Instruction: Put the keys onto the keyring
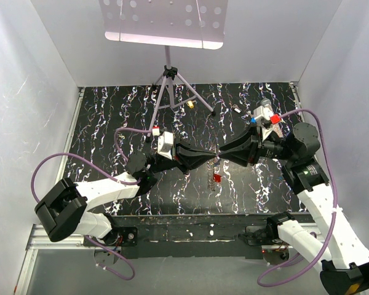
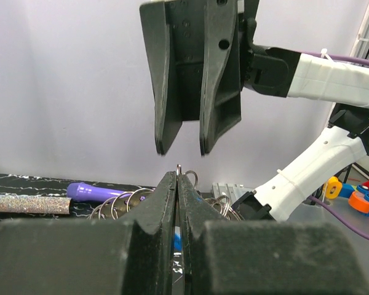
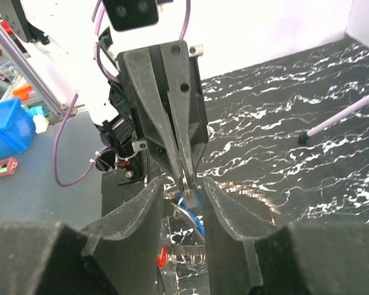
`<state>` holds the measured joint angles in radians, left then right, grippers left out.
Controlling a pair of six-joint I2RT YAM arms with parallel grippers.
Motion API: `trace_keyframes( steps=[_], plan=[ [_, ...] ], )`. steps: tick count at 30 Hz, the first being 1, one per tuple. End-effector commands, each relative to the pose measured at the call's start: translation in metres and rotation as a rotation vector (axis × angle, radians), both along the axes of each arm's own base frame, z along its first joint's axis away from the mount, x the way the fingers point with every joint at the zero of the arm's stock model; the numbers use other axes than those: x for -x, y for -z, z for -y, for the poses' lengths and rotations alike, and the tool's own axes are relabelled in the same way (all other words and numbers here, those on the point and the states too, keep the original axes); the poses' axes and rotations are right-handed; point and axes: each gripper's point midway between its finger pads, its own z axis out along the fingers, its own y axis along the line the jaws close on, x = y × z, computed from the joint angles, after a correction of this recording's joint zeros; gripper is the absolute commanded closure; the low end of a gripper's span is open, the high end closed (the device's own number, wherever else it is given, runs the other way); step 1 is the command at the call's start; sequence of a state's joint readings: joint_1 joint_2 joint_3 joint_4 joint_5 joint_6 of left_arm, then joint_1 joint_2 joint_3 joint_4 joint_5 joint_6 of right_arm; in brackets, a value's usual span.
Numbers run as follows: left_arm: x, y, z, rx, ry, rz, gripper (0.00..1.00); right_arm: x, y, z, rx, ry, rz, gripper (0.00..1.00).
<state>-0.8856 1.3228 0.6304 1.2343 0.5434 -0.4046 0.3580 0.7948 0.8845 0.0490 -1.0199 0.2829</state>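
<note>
One red key (image 3: 195,222) dangles downward, keyring (image 2: 123,201) pinched by left gripper (image 3: 183,183).

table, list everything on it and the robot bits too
mat: one, black with white streaks, under everything
keyring: one, grey metal, pinched at centre
keys: three, red hanging from the keyring, yellow far side, blue by the keyring
pen: one, purple, on the mat
tube: one, silver glitter, beside the pen
music stand: one, purple legs, far middle
left gripper: one, black, shut on the keyring
right gripper: one, black, open, facing the left
</note>
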Motion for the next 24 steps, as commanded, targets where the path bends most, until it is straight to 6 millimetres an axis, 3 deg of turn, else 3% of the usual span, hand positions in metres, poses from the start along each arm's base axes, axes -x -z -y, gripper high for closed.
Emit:
trace_keyframes(
  steps=[1, 5, 10, 15, 24],
  plan=[
    [0.001, -0.014, -0.006, 0.050, -0.020, 0.030, 1.00, 0.007, -0.038, 0.004, -0.046, -0.009, 0.104, 0.61],
    [0.004, -0.016, -0.007, 0.055, -0.012, 0.036, 1.00, 0.003, -0.028, 0.006, -0.027, 0.012, 0.092, 0.65],
    [0.005, -0.019, -0.009, 0.060, -0.010, 0.034, 1.00, -0.003, -0.017, 0.006, 0.002, 0.026, 0.092, 0.79],
    [0.006, -0.022, -0.009, 0.068, -0.005, 0.038, 1.00, -0.002, -0.011, 0.004, 0.016, -0.006, 0.094, 0.85],
    [0.006, -0.024, -0.010, 0.073, -0.007, 0.039, 1.00, 0.007, -0.006, 0.001, 0.021, -0.065, 0.093, 0.88]
  ],
)
